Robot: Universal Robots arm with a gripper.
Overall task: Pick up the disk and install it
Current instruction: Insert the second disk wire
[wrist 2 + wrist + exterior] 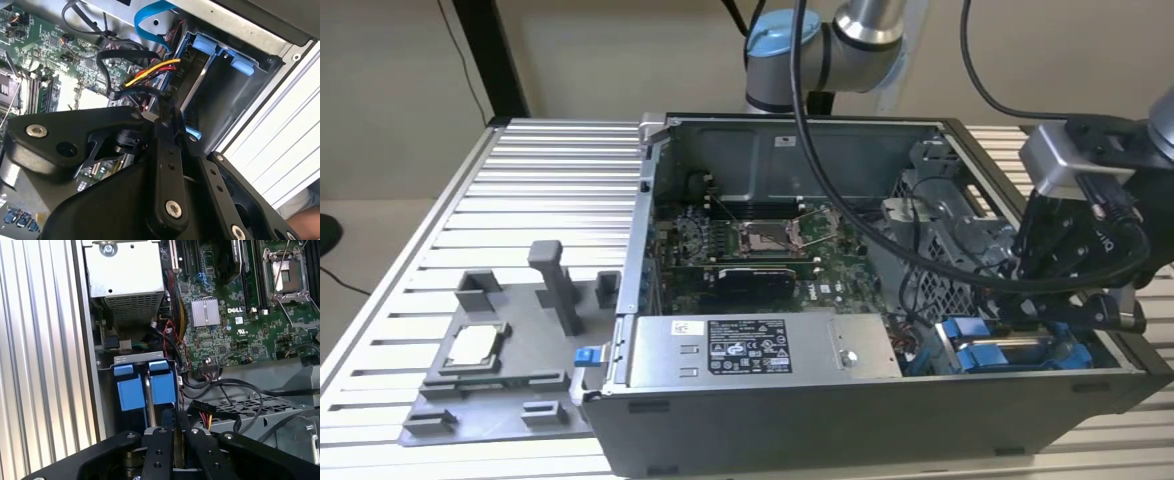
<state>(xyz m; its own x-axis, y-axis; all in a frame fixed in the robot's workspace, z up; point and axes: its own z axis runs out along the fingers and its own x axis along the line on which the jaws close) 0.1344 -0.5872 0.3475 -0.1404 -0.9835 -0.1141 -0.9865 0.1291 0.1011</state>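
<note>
The tool [1067,312] hangs over the drive bay [987,350] in the corner of the open computer case [854,420], at the exterior view's right. The disk [162,388] stands on edge in that bay. Its bright blue plastic carrier shows just beside a second blue carrier [131,394], with a thin silver metal edge between them.

In the first wrist view the tool [177,432] lines up right over the disk's near end. I cannot tell whether it has hold of the disk or how far open it is, because the tool's black body hides the meeting point.

The disk is likely dense and heavy for its size. It should be stiff, with a smooth metal shell that could slip, and it would not take a knock well. The blue carrier is lighter plastic with some flex, so its pull tabs probably suit guiding more than carrying weight. The firmest hold is probably across the drive's flat faces near one end, clear of the tabs.

A bundle of yellow, red and black wires [150,70] and a blue ribbon cable [150,20] lie close to the bay's mouth. The green motherboard [747,250] and the grey power-supply box [754,345] fill the rest of the case. The case sits on a ribbed aluminium tabletop [534,170].
</note>
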